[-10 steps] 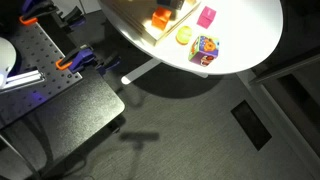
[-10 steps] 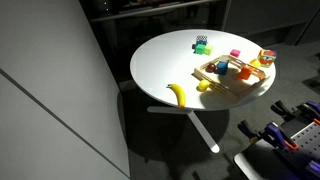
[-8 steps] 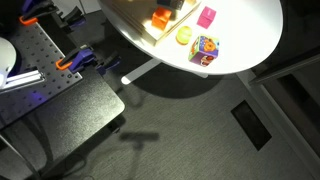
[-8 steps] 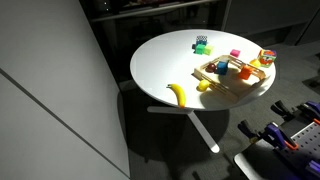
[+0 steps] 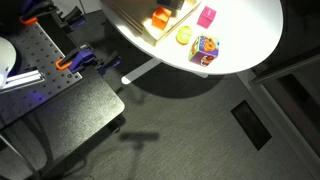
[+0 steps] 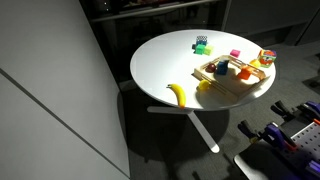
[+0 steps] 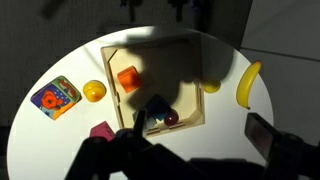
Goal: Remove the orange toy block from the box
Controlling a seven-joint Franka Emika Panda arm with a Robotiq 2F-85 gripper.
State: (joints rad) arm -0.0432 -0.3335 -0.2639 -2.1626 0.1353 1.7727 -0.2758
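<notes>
Zero steps of the removal are done, judging from how the pieces lie. Wrist view, left to right, each placed against the jaws at the bottom edge:

- multicoloured cube (image 7: 56, 97): far off to the jaws' left, on the round white table (image 7: 225, 110), outside the box (image 7: 180, 80).
- yellow round piece (image 7: 95, 91): left of the jaws, just beside the box's left rim, outside it.
- pink block (image 7: 101, 131): left of the jaws and nearer to them than the yellow piece, also outside.
- orange toy block (image 7: 127, 79): slightly left of the jaw line and well apart from the jaws, lying inside the box near its left rim. Nothing touches it.
- dark blocks (image 7: 155, 110): roughly in line with the jaws, at the end of the box nearest to them.
- banana (image 7: 248, 82): right of the jaws, on the table outside the box.

Gripper (image 7: 157, 6): only dark shapes at the frame's bottom edge. I cannot tell whether the jaws are spread or pressed together. No arm shows over the table in either exterior view.

Left to do, as I judge it: close in, centre over the orange block, grip it, lift it clear of the rim and set it on the table.
</notes>
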